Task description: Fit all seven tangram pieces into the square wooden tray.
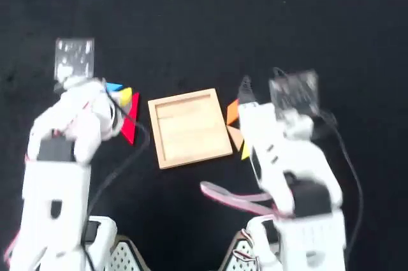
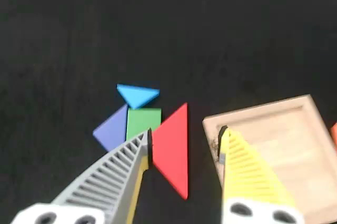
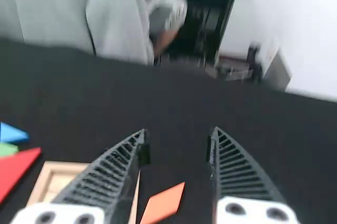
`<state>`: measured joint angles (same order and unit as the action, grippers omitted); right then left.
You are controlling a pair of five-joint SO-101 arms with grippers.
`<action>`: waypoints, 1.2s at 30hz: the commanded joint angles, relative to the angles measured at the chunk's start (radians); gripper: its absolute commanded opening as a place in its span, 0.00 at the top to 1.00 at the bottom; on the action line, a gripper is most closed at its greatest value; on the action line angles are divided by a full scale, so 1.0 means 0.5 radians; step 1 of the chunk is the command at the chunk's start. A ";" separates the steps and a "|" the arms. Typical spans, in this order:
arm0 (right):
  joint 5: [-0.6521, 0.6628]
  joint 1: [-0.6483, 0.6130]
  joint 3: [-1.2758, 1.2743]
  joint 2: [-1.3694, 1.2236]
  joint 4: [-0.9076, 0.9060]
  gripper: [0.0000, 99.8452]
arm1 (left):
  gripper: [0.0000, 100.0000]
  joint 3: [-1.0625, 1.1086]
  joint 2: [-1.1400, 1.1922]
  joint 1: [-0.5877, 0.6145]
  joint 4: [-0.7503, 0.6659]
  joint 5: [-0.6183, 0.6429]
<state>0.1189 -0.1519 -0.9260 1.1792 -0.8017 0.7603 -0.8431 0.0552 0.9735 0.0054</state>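
Note:
The square wooden tray [image 1: 191, 127] lies empty at the table's middle. My left gripper [image 2: 184, 133] is open above the red triangle [image 2: 171, 150], with its grey finger on one side and its yellow finger [image 2: 245, 161] over the tray's edge [image 2: 279, 145]. Past the red triangle lie a green square [image 2: 142, 121], a blue triangle [image 2: 138, 95] and a purple triangle [image 2: 111, 132]. My right gripper [image 3: 177, 137] is open, raised over an orange parallelogram [image 3: 163, 203] beside the tray's corner [image 3: 52, 182]. In the high view, the orange piece [image 1: 233, 111], a tan triangle [image 1: 234, 136] and a yellow piece [image 1: 245, 150] lie along the tray's right side.
A black cloth [image 1: 204, 35] covers the whole table. Both arm bases stand at the near edge, and a pink cable [image 1: 229, 197] loops by the right arm. Grey fabric [image 3: 116, 18] and dark furniture stand beyond the table's far edge.

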 commanded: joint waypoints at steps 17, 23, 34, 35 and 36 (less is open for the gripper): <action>-0.018 -0.031 -0.465 -1.162 1.188 0.81 | 0.70 -1.309 1.967 0.078 0.620 -0.249; -0.015 -0.031 -0.465 -1.171 1.188 0.81 | 0.70 -1.266 2.081 0.167 0.371 -0.245; -0.006 -0.031 -0.465 -1.174 1.188 0.81 | 0.70 -1.103 2.074 0.173 0.249 -0.255; -0.006 -0.031 -0.468 -1.174 1.188 0.81 | 0.70 -1.094 2.074 0.173 0.252 -0.255; -0.006 -0.031 -0.468 -1.174 1.188 0.81 | 0.70 -1.088 2.074 0.173 0.252 -0.255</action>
<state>0.1189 -0.1580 -1.1623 0.6007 -0.2294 0.2171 0.2094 0.1412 1.1086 -0.1097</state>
